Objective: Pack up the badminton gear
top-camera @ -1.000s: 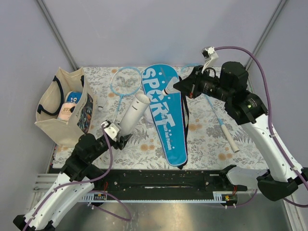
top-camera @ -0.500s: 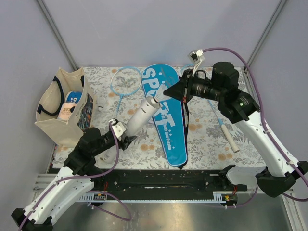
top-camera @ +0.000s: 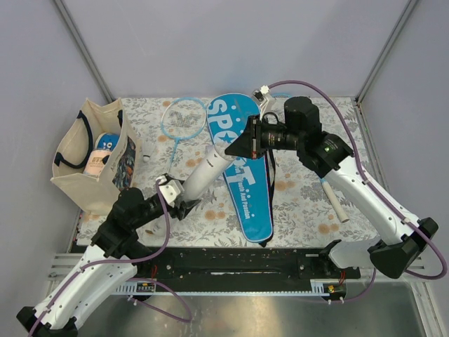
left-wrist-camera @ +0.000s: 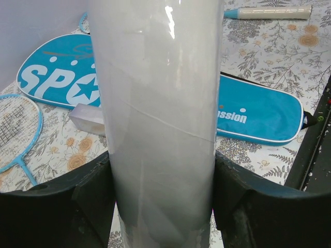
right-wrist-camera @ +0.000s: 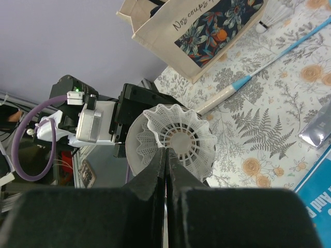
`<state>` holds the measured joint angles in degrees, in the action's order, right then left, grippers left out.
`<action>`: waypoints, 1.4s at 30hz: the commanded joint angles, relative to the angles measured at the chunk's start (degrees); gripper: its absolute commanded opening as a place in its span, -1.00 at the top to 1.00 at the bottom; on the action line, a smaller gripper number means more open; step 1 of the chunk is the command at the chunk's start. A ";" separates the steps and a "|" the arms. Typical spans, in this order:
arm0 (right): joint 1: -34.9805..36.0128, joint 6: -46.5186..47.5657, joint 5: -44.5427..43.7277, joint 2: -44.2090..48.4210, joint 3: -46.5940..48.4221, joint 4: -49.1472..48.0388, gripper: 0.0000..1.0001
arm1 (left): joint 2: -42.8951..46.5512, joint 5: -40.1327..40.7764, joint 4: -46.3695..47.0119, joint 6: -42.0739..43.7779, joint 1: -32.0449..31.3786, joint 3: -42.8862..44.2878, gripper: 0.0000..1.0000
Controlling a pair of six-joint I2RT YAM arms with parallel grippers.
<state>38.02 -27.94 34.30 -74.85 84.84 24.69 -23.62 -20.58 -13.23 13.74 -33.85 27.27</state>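
Observation:
My left gripper [top-camera: 175, 200] is shut around the middle of the long white tube [top-camera: 203, 172], which tilts up to the right; the tube fills the left wrist view [left-wrist-camera: 160, 103]. My right gripper [top-camera: 230, 147] is shut on the skirt of a white shuttlecock [right-wrist-camera: 181, 139], held right at the tube's open mouth [right-wrist-camera: 137, 147]. The blue SPORT cover [top-camera: 245, 189] lies flat under them. One light-blue racket [top-camera: 184, 116] lies at the back left. The second racket's white handle [top-camera: 335, 203] lies at the right. Another shuttlecock [top-camera: 146, 159] lies next to the bag.
A beige tote bag [top-camera: 88, 158] with a flower print stands at the left edge, with items inside. A small clear piece [left-wrist-camera: 88, 116] lies on the flowered cloth beside the cover. A black rail [top-camera: 231, 270] runs along the near edge.
My left gripper has swung the tube slightly to the right. My right gripper has carried the shuttlecock left and down to the tube's mouth.

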 commanded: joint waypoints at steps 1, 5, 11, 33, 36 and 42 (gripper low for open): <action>1.26 -0.53 3.13 -1.96 -0.99 -1.83 1.00 | 0.68 -2.54 7.17 -0.20 -0.17 1.21 0.22; 2.23 -0.09 4.19 -2.49 -1.34 -1.92 1.00 | 0.59 -1.66 6.99 -0.46 -0.17 1.38 0.21; 2.41 -1.06 6.12 -3.28 -2.57 -3.33 1.00 | 0.50 -1.66 6.99 -0.46 -0.08 1.21 0.22; 0.13 -13.36 -5.21 12.25 -7.22 -13.58 -0.86 | 0.06 0.63 6.64 -5.91 -0.17 3.14 0.24; 0.21 -13.28 -7.66 17.96 -14.06 -22.02 -0.95 | -0.64 1.24 7.08 -11.52 -0.08 5.16 0.24; 0.47 -11.69 -9.34 22.47 -23.92 -34.68 -0.99 | -1.69 -1.91 12.96 -23.56 -0.17 7.19 0.24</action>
<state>38.46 -40.14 26.79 -52.77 64.90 3.51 -25.23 -20.34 -11.29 0.10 -34.02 30.50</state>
